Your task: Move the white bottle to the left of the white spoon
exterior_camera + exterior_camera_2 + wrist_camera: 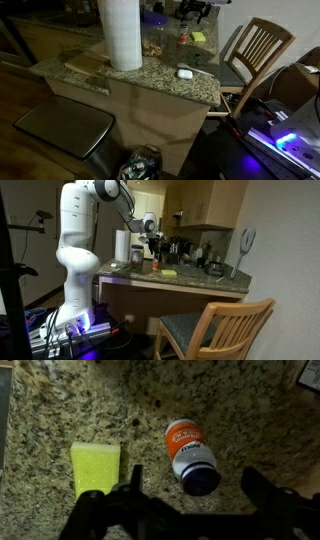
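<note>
The white bottle [189,453] has an orange label and a dark cap. It stands on the speckled granite counter [60,410], just ahead of and between my gripper's [198,490] two dark fingers, which are open and empty. In both exterior views the bottle [182,38] [155,266] is a small reddish thing under the raised gripper [195,10] [152,240]. A small white object near the counter's front edge looks like a white earbud case. It is out of the wrist view.
A yellow sponge block [95,465] [198,37] lies beside the bottle. A big paper towel roll [120,32] [122,247] stands beside a wooden board [85,62]. A wooden chair [255,50] [215,330] stands by the counter, with a metal bin [60,130] below. Clutter lines the back.
</note>
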Controlling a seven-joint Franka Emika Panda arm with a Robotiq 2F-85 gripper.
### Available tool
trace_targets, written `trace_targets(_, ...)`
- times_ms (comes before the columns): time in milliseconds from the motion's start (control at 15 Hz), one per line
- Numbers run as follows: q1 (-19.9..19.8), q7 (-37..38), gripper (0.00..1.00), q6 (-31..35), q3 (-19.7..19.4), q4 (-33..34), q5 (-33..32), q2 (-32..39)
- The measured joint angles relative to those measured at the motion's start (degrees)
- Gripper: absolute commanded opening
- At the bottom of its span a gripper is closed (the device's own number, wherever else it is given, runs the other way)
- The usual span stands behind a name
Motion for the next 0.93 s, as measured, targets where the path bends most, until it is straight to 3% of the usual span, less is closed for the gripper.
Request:
trace_targets(467,0.08,1.84,1.0,0.83,-0.19,0.01,-0.46,0.0)
trace_targets(667,0.41,1.66,1.0,0.76,-0.11,0.01,3.72,0.0)
trace_targets(933,0.67,1.94,1.0,0.81,-0.27,0.47,4.46,0.07)
